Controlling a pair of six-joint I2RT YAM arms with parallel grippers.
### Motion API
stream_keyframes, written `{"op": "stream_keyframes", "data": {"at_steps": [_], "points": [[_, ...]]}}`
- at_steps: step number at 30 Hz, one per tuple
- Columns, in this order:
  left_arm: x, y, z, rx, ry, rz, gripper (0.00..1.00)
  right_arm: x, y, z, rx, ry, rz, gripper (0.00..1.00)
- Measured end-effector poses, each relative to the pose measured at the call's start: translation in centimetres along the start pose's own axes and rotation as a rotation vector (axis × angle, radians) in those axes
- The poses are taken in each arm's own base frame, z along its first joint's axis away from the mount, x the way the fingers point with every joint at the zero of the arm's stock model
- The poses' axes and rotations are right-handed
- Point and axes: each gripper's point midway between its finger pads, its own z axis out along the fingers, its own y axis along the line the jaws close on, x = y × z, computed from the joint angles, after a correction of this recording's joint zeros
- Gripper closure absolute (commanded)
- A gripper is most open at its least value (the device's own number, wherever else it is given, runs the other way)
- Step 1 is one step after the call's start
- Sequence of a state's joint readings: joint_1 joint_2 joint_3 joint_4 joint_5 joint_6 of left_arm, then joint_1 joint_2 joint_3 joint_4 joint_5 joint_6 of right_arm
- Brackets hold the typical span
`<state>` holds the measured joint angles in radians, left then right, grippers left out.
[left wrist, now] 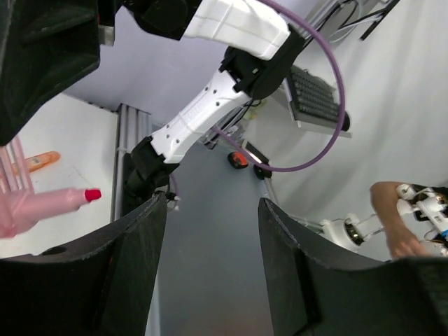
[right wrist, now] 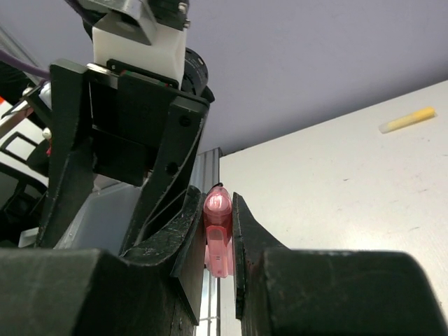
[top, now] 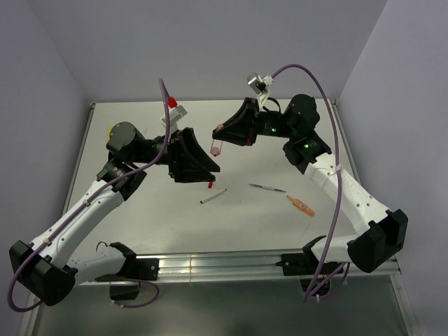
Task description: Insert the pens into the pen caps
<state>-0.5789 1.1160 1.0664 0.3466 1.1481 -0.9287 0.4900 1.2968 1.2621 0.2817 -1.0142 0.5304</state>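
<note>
One pink pen (right wrist: 218,238), mostly hidden, clamped in R gripper (right wrist: 217,199); L gripper (left wrist: 212,200) jaws apart

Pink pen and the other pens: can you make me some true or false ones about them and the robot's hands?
1. The right gripper is holding the pink pen. True.
2. The left gripper is holding the orange pen. False: its jaws are open with nothing between them, and the orange pen lies on the table.
3. The grey pen lies on the table. True.
4. The white stick stands upright. False: it lies flat on the table.
</note>
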Motion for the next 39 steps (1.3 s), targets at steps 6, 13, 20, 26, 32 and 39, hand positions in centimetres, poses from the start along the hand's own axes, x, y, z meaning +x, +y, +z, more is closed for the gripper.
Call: {"op": "stream_keyframes", "data": {"at_steps": [6,13,20,26,32,39], "points": [[-0.2,0.5,-2.0,-0.129,-0.048,0.158,0.32,0.1,0.2,0.0,-0.011,0.007,0.001,1.00],[-1.3,1.6,-4.4,-0.321,-0.094,0.500,0.30,0.4,1.2,-0.1,-0.064,0.028,0.019,1.00],[-0.6,8.5,-4.6,-0.449,-0.007,0.525,0.33,0.2,2.8,-0.1,-0.127,0.030,0.046,1.00],[0.3,10.2,-3.9,-0.463,0.042,0.553,0.37,0.2,4.1,0.1,-0.174,0.035,0.058,1.00],[0.2,9.3,-3.4,-0.424,0.031,0.615,0.34,0.1,4.5,0.2,-0.191,0.030,0.066,1.00],[0.3,8.0,-2.9,-0.379,0.006,0.670,0.37,0.3,4.4,0.3,-0.196,0.034,0.088,1.00]]}}
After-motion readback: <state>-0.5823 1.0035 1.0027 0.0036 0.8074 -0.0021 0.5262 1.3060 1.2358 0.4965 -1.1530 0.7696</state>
